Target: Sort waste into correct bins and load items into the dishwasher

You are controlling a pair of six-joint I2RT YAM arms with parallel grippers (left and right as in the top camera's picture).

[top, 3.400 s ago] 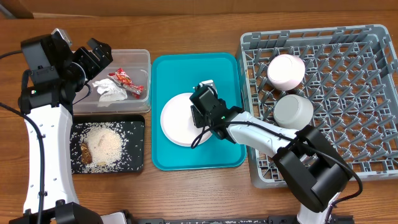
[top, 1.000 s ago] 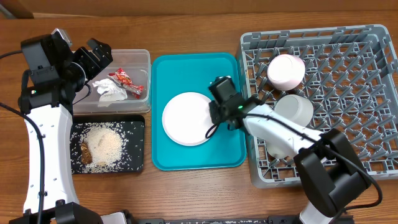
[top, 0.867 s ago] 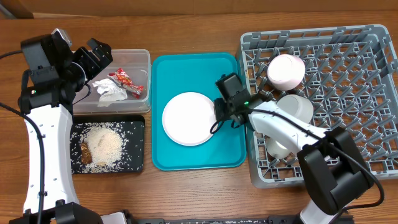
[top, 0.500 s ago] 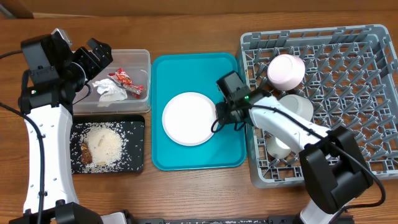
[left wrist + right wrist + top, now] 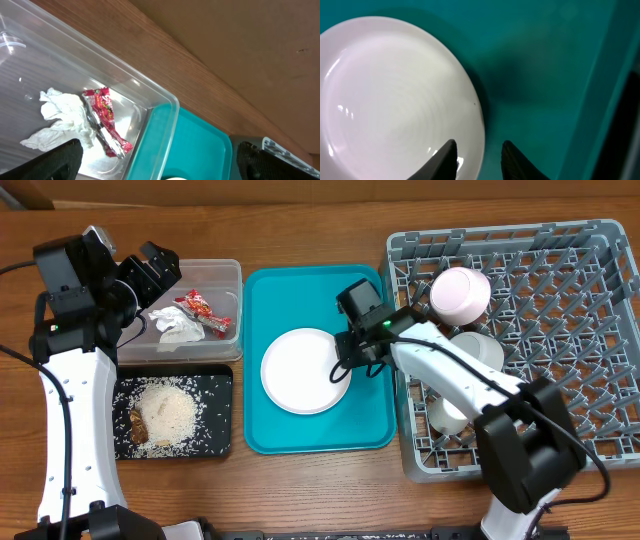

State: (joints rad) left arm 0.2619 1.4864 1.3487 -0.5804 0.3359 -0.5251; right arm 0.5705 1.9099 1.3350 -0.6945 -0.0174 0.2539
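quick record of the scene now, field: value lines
left gripper: open, over tub
right gripper: open, fingers either side of plate rim
plate: flat on teal tray
tub: napkin, wrapper
black tray: rice
rack: bowl, grey cup, white cup

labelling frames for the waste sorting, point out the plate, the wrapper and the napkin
plate (image 5: 300,372): overhead view, centre of its white face.
wrapper (image 5: 105,112): left wrist view, middle of the red crinkled strip.
napkin (image 5: 62,117): left wrist view, middle of the crumpled white paper.
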